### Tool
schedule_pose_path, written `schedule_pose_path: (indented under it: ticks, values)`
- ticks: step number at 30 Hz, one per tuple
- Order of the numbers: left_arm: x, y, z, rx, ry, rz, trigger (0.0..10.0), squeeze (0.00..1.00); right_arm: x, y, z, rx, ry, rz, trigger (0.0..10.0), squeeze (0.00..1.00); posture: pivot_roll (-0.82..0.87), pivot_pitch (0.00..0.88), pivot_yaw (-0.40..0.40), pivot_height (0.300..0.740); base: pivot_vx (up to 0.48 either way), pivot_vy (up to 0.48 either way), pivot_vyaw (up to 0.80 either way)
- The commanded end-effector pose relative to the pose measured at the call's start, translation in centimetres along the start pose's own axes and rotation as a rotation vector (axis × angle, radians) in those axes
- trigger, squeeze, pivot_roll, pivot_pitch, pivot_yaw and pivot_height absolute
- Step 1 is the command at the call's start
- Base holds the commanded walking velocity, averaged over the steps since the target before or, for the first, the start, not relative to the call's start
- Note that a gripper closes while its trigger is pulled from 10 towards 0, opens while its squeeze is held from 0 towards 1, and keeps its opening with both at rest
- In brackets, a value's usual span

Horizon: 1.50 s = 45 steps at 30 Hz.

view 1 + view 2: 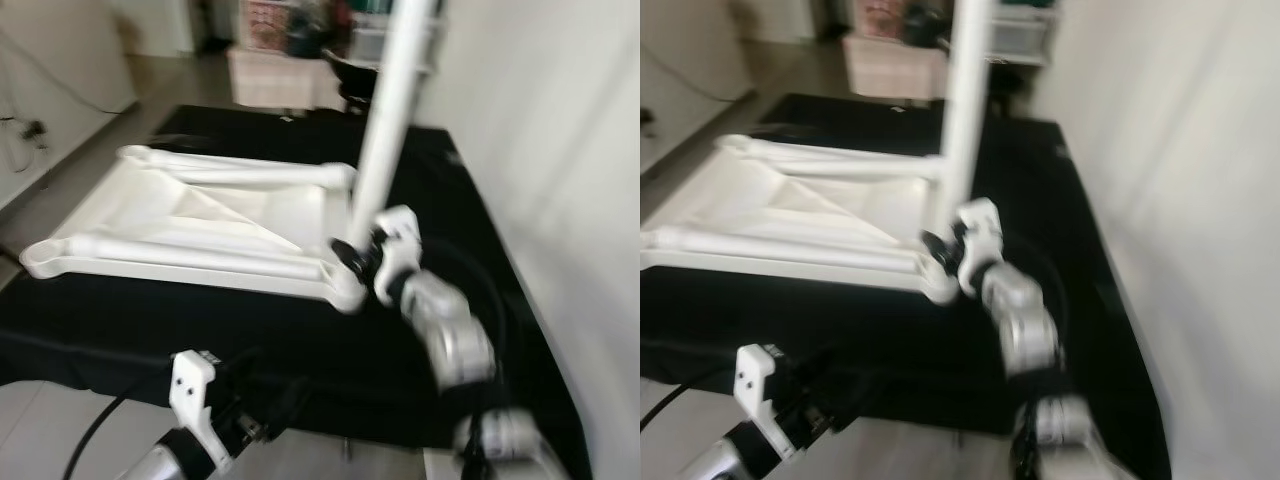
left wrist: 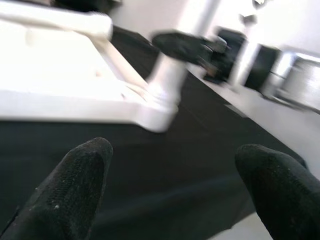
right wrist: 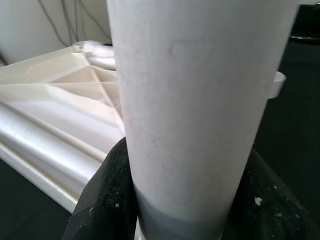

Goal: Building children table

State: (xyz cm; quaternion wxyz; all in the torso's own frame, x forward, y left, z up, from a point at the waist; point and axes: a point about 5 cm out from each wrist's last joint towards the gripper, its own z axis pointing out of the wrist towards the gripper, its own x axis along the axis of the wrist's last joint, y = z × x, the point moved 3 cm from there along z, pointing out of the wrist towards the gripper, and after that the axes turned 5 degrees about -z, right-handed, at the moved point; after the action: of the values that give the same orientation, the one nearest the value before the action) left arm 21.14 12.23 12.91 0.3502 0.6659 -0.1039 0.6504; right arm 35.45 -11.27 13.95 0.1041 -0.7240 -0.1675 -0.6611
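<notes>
A white plastic tabletop [image 1: 200, 225] lies upside down on a black cloth-covered surface [image 1: 300, 350]. A white table leg [image 1: 395, 110] stands upright at its near right corner socket [image 1: 345, 285]. My right gripper [image 1: 360, 255] is shut on the base of that leg; the right wrist view has the leg [image 3: 200, 100] between the black fingers [image 3: 107, 195]. My left gripper [image 1: 270, 405] hangs low at the front edge of the cloth, open, its fingertips [image 2: 75, 185] spread apart and holding nothing.
A pale wall [image 1: 560, 150] runs along the right side. Boxes and a dark chair [image 1: 300, 60] stand at the back. Cables [image 1: 20, 135] hang on the left wall above light floor.
</notes>
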Motion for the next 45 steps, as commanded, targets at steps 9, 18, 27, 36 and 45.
schedule_pose_path:
  ticks: [9, 18, 27, 36, 45]
  values:
    - [-0.3, -0.4, 0.5, -0.014, -0.015, -0.006, 10.0, 0.0, 0.0, -2.0, 1.3, 0.142, -0.09, -0.052, 10.0, 1.0, -0.08, 0.045, -0.097, 0.74, 0.0, 0.0, 0.0]
    - [-0.4, -0.3, 0.7, -0.023, -0.02, -0.008, 10.0, 0.0, 7.3, -4.4, 1.3, 0.678, 0.195, -0.089, 10.0, 0.96, -0.07, 0.039, -0.091, 0.74, 0.0, 0.0, 0.0]
    - [-0.4, -0.1, 0.8, -0.02, -0.017, -0.01, 10.0, 0.0, 6.4, -4.4, 1.3, 0.953, 0.081, -0.276, 10.0, 0.0, -0.05, 0.045, -0.102, 0.74, 0.0, 0.0, 0.0]
    - [-0.3, 0.1, 0.6, -0.011, -0.016, -0.011, 10.0, 0.0, 7.1, -4.9, 1.9, 1.132, 0.034, -0.284, 0.0, 0.0, -0.03, 0.069, -0.102, 0.74, 0.0, 0.0, 0.0]
    - [-0.4, 0.3, 0.6, -0.014, -0.015, -0.019, 10.0, 0.0, 6.3, -4.4, 2.2, 1.134, -0.009, -0.337, 0.0, 0.0, -0.04, 0.076, -0.103, 0.74, 0.0, 0.0, 0.0]
